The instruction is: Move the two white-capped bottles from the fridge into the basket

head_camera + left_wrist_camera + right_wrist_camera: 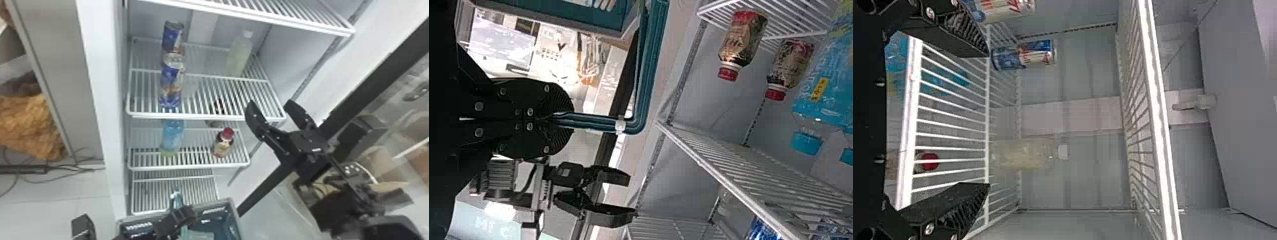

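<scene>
In the head view, the bottle [237,57] at upper centre is pale yellow, its cap [247,33] white. Left of it, the cans [172,76] are blue, silver and red. Lower down, the sports drink [173,135] is bright blue, the small bottle [222,146] dark and tan, red-capped. White shelves [204,115] are striped; the bottom-edge basket [230,203] is grey-rimmed, dark teal inside.

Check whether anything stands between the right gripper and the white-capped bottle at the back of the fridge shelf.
No other item visibly blocks the line from the right gripper to the white-capped bottle. The shelf's front rail runs low ahead of it, probably something to clear; the blue cans stand off to the left.
</scene>
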